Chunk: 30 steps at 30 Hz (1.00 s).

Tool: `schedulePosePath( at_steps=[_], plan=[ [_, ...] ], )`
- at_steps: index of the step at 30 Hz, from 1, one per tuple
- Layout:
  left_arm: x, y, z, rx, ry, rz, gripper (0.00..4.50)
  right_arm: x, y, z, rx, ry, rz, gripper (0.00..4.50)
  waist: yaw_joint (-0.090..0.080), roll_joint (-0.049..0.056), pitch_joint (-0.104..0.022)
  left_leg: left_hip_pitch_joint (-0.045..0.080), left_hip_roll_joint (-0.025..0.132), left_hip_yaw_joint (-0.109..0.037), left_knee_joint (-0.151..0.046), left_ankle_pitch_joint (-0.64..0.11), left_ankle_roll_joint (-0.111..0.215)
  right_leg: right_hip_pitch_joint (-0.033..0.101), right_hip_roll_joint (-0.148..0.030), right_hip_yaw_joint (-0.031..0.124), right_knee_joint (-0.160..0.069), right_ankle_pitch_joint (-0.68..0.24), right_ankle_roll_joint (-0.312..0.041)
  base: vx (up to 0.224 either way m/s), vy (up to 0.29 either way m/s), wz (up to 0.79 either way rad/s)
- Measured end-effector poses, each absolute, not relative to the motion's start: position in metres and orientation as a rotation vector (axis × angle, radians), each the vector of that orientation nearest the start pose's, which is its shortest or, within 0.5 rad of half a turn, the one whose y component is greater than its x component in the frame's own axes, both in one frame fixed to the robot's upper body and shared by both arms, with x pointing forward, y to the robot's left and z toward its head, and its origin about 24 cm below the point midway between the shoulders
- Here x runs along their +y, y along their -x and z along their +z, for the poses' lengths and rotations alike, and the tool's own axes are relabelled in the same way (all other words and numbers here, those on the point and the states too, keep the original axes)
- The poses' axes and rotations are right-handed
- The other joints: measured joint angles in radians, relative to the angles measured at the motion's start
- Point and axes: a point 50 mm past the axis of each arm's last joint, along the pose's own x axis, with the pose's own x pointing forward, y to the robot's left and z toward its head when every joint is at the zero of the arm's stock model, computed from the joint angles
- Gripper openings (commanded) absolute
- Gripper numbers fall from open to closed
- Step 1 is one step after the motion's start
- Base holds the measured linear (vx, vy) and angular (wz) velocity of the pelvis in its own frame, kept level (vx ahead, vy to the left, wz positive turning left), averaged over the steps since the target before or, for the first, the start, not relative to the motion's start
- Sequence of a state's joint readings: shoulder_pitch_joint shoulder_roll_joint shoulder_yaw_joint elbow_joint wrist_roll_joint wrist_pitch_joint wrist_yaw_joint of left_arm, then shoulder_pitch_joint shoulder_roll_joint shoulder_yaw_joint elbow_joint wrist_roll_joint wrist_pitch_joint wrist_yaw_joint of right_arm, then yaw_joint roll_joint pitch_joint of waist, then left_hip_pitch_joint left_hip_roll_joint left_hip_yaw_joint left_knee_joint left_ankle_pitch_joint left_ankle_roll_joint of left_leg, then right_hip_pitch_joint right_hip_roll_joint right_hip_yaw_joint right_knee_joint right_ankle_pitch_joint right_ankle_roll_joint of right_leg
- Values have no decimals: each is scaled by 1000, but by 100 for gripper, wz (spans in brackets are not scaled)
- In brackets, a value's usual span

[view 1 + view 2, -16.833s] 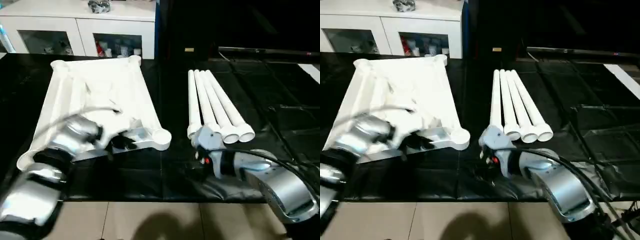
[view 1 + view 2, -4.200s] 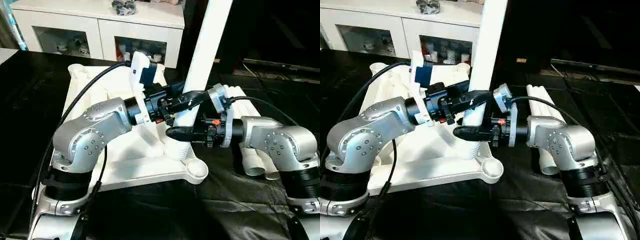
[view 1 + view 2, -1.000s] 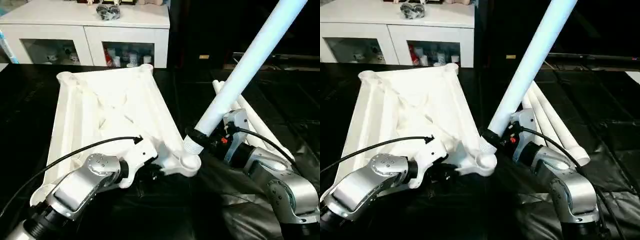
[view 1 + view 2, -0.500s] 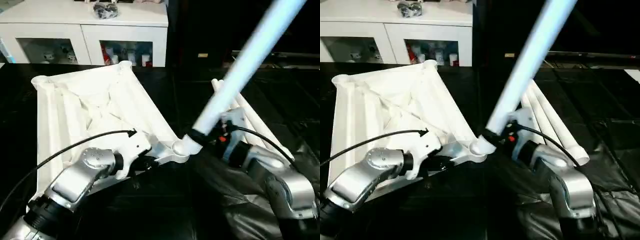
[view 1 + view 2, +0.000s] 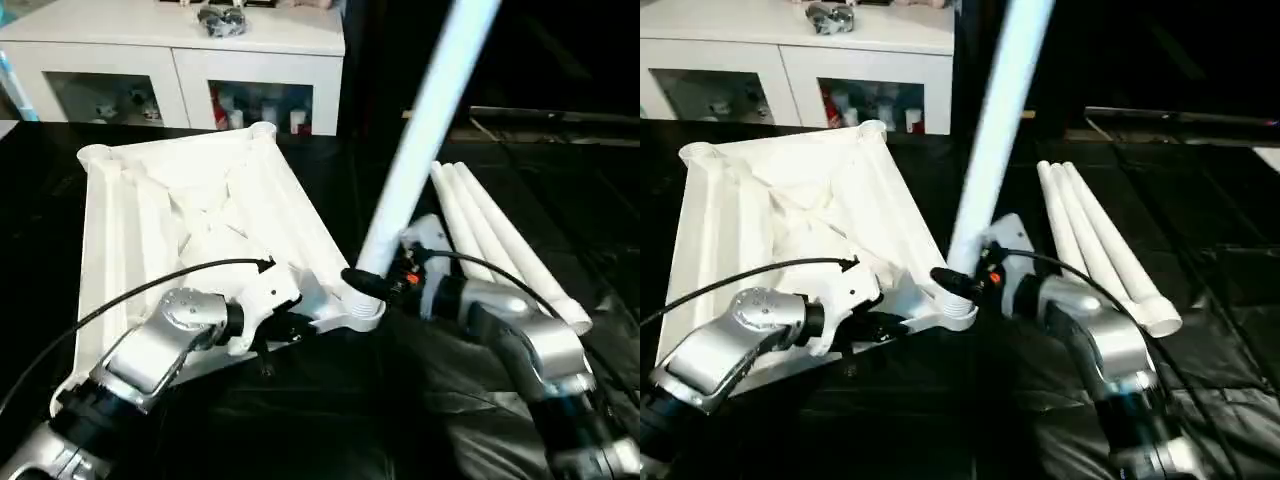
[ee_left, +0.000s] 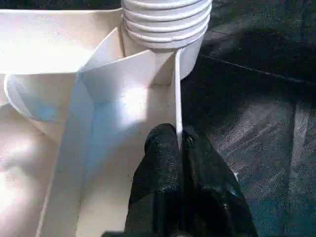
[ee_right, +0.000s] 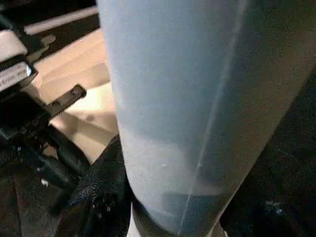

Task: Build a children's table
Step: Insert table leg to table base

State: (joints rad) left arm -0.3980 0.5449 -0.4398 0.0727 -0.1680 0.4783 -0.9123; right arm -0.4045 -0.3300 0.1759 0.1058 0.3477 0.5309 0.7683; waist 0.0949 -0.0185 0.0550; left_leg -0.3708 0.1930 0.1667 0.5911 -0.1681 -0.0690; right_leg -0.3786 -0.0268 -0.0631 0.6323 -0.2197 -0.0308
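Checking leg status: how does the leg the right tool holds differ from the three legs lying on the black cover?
The held leg stands steeply, leaning slightly; the three loose legs lie flat side by side. The held leg's ribbed end sits at the table top's corner socket; the loose legs touch no socket. The right tool grips the held leg low down; nothing grips the loose ones. All four are white tapered tubes.

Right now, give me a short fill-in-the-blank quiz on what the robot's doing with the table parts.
1. The right gripper holds one white ____ at its lower end.
2. That end sits at a round corner ____ of the table top.
3. The left gripper is pinching a thin ____ of the table top's underside.
4. Beside the right arm, ____ spare legs lie on the black surface.

Missing words: leg; socket; rib; three
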Motion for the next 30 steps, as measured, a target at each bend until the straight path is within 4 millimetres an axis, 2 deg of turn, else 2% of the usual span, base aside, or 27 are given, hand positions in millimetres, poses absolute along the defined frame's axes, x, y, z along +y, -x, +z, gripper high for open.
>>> schedulePosePath(
  at_steps=[5, 15, 19, 24, 30],
  plan=[
    [134, -278, 54, 543, -410, -1197, 0, -115, -300, 77, 329, 7, 1038, 191, 0, -13, -6, 5, 1, 0, 0, 0, 0, 5, 0, 0, 0, 0, 1, 0, 0, 0],
    [136, -281, 54, 548, -424, -1245, 0, -120, -306, 78, 330, 47, 1058, 191, 10, -18, -7, 5, 0, 1, 0, 0, 0, 6, -1, -1, 0, 0, 0, 0, 0, 0],
    [134, -283, 54, 551, -419, -1261, 0, -123, -304, 77, 327, 27, 1054, 191, 18, -16, -7, 5, 0, 1, 0, 0, 0, 6, -1, -1, 0, 1, -2, 0, 0, 0],
    [137, -285, 52, 555, -417, -1267, 0, -126, -297, 73, 330, -1, 1056, 191, 19, -8, -8, 7, 0, 1, 0, 0, 0, 8, -1, -1, -1, 1, -1, 0, 0, 0],
    [136, -285, 52, 560, -419, -1291, 0, -129, -291, 69, 319, -40, 1033, 191, 22, 9, -7, 7, 0, 0, 0, 0, 0, 10, -2, -2, -2, 1, -1, 0, 0, 0]
  ],
)
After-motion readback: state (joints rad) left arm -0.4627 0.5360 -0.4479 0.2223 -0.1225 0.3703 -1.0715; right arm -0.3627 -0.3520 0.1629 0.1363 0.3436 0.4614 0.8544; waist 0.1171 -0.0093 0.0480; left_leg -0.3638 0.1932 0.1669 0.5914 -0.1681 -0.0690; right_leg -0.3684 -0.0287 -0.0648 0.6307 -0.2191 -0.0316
